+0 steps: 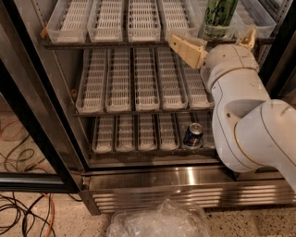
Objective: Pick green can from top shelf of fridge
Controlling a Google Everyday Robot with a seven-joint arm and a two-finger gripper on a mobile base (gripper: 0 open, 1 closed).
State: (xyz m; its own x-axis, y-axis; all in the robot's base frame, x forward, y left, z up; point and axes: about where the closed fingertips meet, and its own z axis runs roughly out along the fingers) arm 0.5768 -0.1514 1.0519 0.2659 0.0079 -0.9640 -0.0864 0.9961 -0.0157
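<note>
Nearest, on the speckled floor [259,222]: a crumpled clear plastic bag [157,221], and off to the left a tangle of black and orange cables [23,210]. Just behind, the louvred steel base [185,194] of the fridge [152,172], with a black door frame [27,125] slanting across the left side.

In front of the racks on the right, a bulky white arm [249,125], reaching up and in. At its end, the gripper [212,38], level with the front edge of the top shelf [111,44] and just below the green can [218,14]. Tan fingers [187,50] spread wide, one out to the left of the can, the other to its right; clamped on nothing. Cannot tell whether either finger touches the shelf's front rail.

Further in, on the lowest rack [138,134], a short blue-and-silver can [193,135] standing in a lane towards the right. Above it, a middle rack [138,81] of white slotted lanes.

Furthest back and highest, the top shelf's row of clear slotted trays [106,18] with tall walls. In a tray towards the right end, the green can, upright, only its lower part showing, cut off at the top of the view, apart from both fingers.
</note>
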